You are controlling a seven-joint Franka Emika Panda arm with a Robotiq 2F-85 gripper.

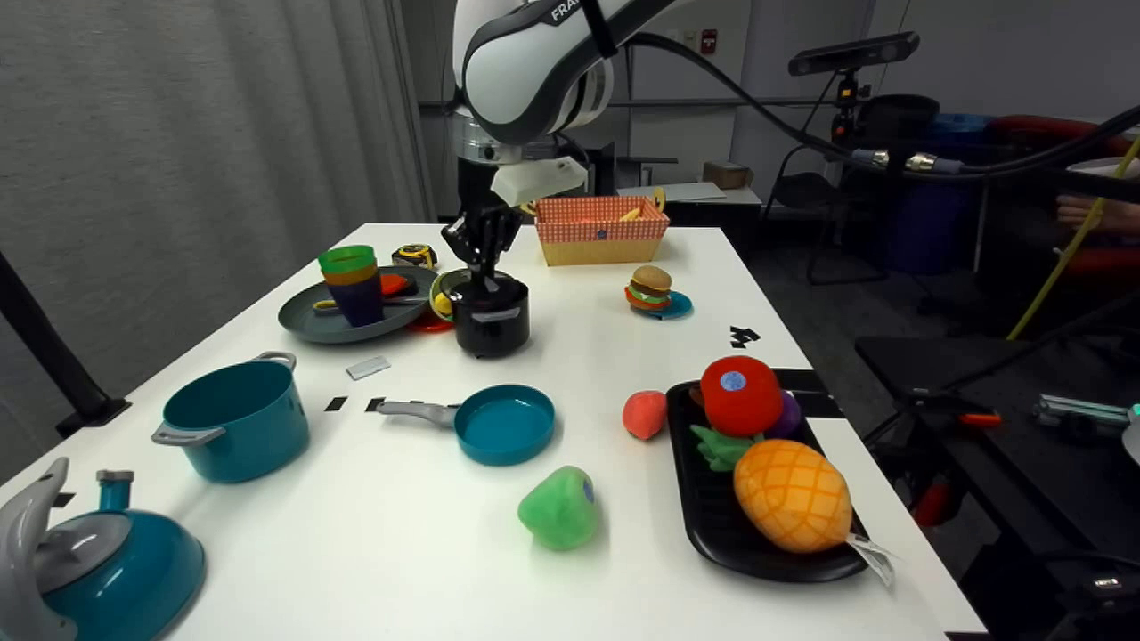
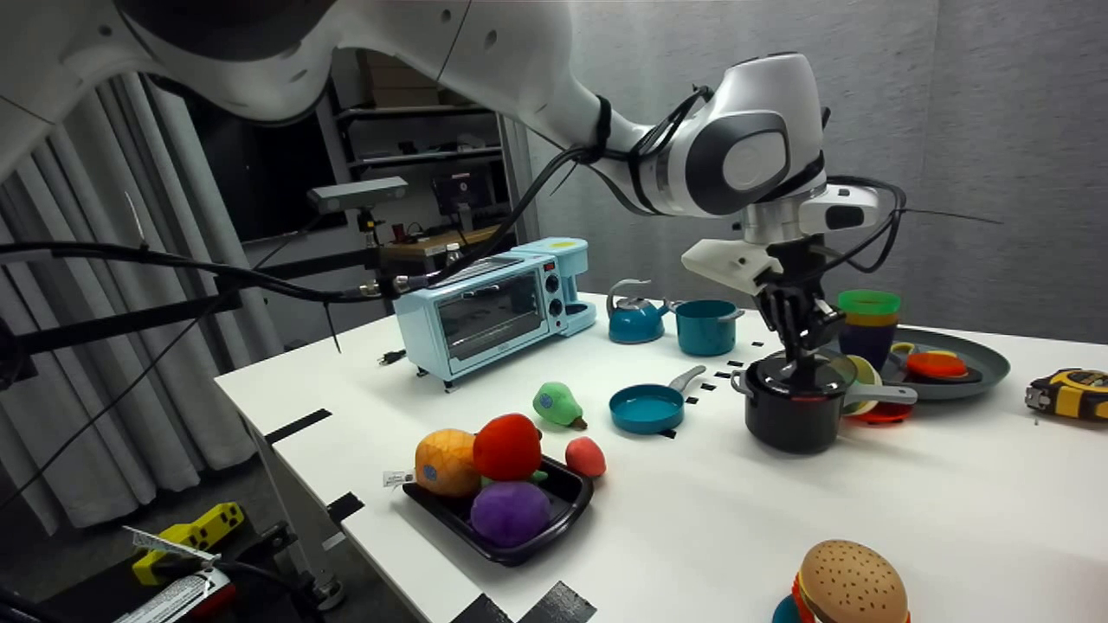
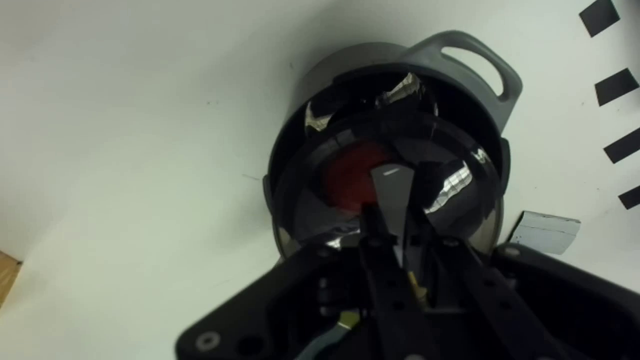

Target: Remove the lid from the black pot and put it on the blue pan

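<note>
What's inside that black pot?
Through the lid of the black pot, the wrist view shows a red patch; whether it lies inside or is a reflection, I can't tell. Bright reflections and the jaws at the lid cover much of the inside.

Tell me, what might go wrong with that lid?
In the wrist view, the lid looks off-centre over the black pot, so it might snag and drag the pot. Its grey knob could slip from the closed gripper. The shallow blue frying pan could let the lid slide off.
</note>
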